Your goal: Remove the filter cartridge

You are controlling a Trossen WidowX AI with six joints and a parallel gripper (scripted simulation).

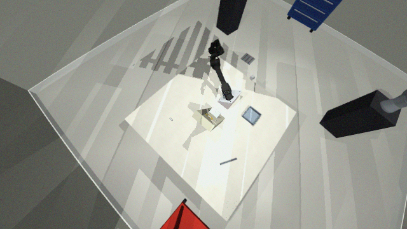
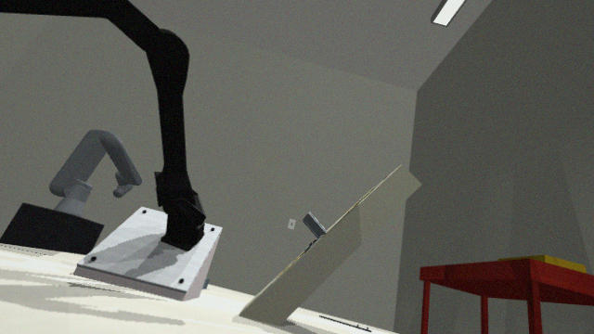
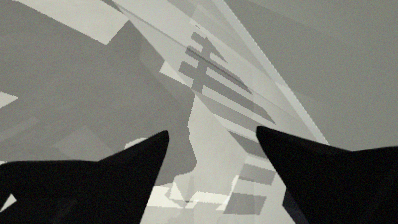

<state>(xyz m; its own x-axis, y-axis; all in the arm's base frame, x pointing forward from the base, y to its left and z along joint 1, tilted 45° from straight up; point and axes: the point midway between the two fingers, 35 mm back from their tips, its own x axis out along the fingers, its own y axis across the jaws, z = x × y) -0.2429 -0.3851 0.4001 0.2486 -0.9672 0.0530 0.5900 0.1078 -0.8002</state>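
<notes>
Pale tabletop [image 1: 178, 133] [image 2: 223, 306] w/ shadows; gray wall [image 2: 278, 139] behind.

The cartridge's slots cannot be told: in the exterior view the panel [image 1: 212, 126] [image 2: 302, 264] is seen nearly edge-on, and in the top view its face is too small to read. The arm [image 1: 222, 76] [image 2: 172, 111] is cut off by the exterior view's left edge, with the hand [image 1: 216, 45] [image 3: 211, 132] outside that frame; in the wrist view both fingers are cropped, and in the top view their tips blur into a dark shape.
</notes>
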